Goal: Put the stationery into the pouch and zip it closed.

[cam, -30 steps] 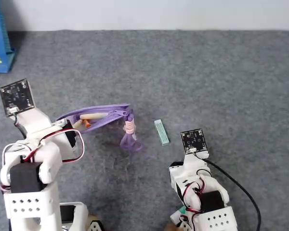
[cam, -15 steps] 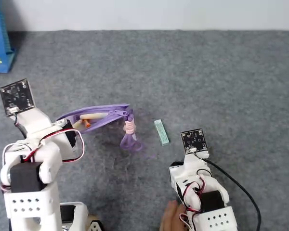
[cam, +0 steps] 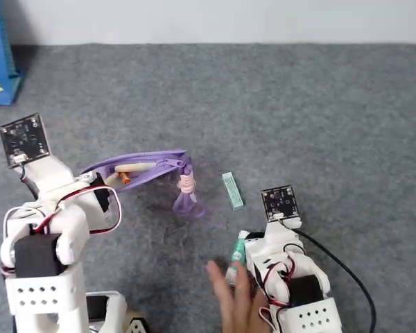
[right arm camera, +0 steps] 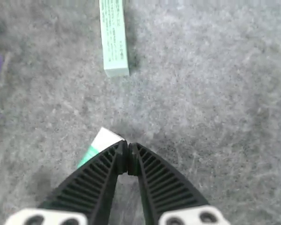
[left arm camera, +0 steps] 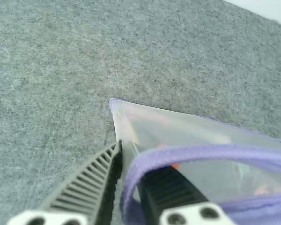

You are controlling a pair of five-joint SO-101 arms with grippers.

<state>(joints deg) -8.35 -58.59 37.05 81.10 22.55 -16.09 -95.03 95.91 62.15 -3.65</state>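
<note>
High view: loading step, zip not started. Purple translucent zip pouch [cam: 156, 156] lay left of centre with its mouth open and its left end at the left arm [cam: 52, 208]. A purple tassel pull [cam: 188, 198] hung off its right end. Inside were two cream pieces [cam: 135, 167] and one orange bit [cam: 125, 179]. Outside were two pieces. One pale-green oblong box [cam: 231, 191] lay just right of the tassel, apart from it. One green-and-white piece [cam: 238, 248] sat lower centre beside the right arm [cam: 284, 257], at the fingertips of a person's hand [cam: 236, 305]; couldn't tell if it was held. Count: one pouch, two arms, one hand.

Left wrist view: left gripper [left arm camera: 131, 161] was clamped on the pouch [left arm camera: 187, 126] at its purple rim, at the bottom of the frame. Grey carpet [left arm camera: 61, 56] lay behind.

Right wrist view: right gripper [right arm camera: 128, 161] was closed on nothing, tips touching, low over the carpet. The green-and-white piece [right arm camera: 99, 143] sat just beside the tips, with the box [right arm camera: 113, 35] at upper left, well apart.

Next, as I judge it: open the right jaws, straddle a piece across its narrow side, then carry it to the pouch mouth. The left grip had to hold.
</note>
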